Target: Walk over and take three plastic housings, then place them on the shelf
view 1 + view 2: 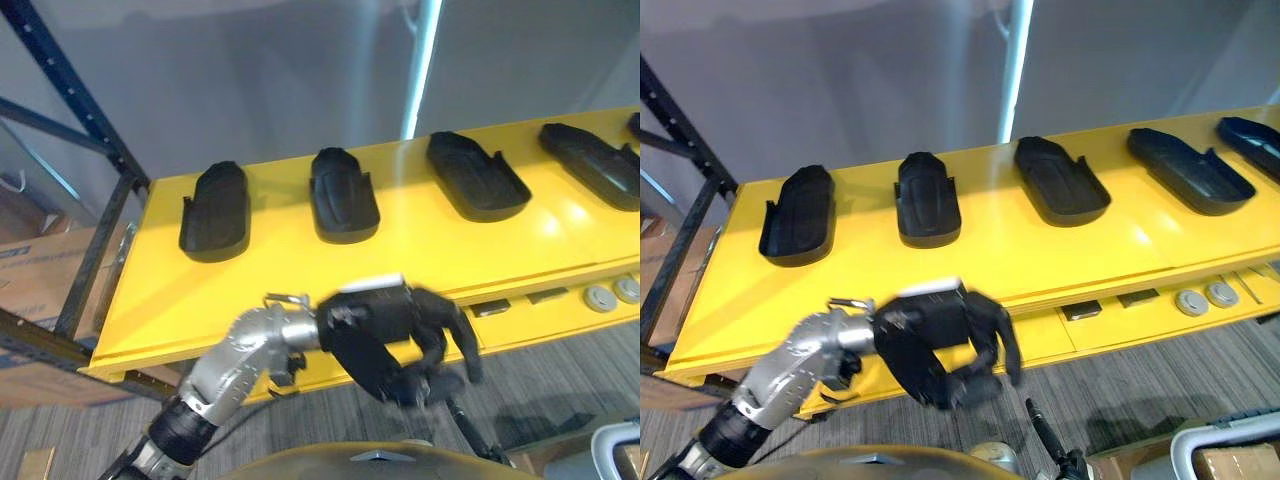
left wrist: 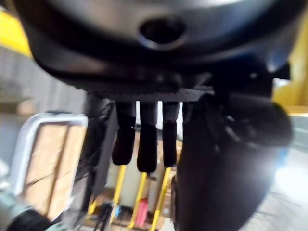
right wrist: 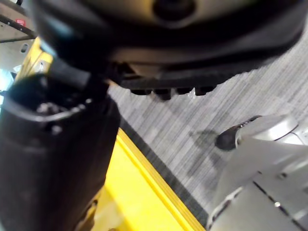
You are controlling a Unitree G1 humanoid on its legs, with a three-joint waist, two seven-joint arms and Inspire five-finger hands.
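1. The leftmost housing (image 1: 215,210) and the second housing (image 1: 343,195) lie towards the far edge of the yellow worktop (image 1: 300,285). Their long axes run from near edge to far edge, rounded ends pointing towards the near edge.
2. The third housing (image 1: 475,177) and the fourth housing (image 1: 590,160) slant, far ends leaning towards the left edge.
3. The left robot hand (image 1: 385,335) hangs off the near edge, apparently relaxed and empty.
4. The right robot hand (image 3: 57,159): its fingers are fully open.

Warehouse: yellow shelf (image 1: 420,250), steel racking (image 1: 88,100).
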